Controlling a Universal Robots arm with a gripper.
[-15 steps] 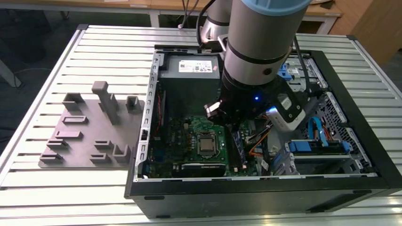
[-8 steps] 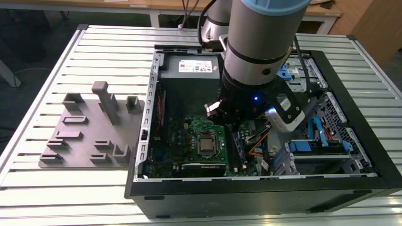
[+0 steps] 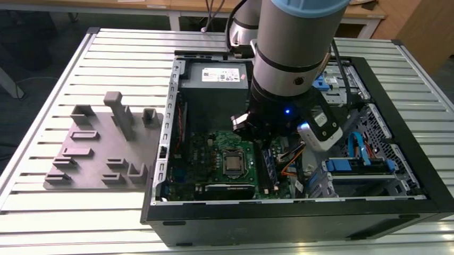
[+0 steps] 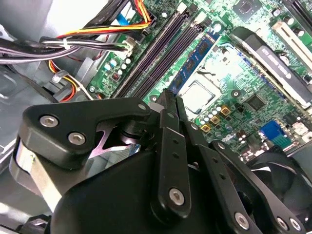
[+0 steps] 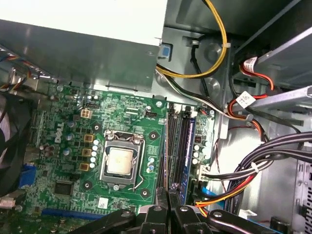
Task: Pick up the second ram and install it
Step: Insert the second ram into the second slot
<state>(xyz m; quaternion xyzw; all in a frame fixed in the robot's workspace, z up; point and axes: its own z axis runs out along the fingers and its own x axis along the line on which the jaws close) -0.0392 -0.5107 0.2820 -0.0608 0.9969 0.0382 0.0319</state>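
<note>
The second ram [image 4: 195, 63], a slim blue board, is above the memory slots beside the CPU socket [image 4: 200, 95]. My gripper [image 4: 170, 97] is over this row of slots, its two black fingers pressed together with the stick between them. In the first wrist view my gripper [image 5: 169, 197] lines up with the memory slots [image 5: 178, 146] beside the CPU socket [image 5: 122, 161]. In the exterior view my gripper [image 3: 264, 139] reaches down into the open computer case [image 3: 397, 133], just to the right of the CPU socket [image 3: 233, 162].
A grey holder plate [image 3: 92, 154] with upright blocks lies on the slatted table at the exterior view's left. The power supply [image 3: 212, 85] sits at the back of the case. Cable bundles [image 5: 253, 170] and a drive cage [image 3: 354, 164] crowd the side beyond the slots.
</note>
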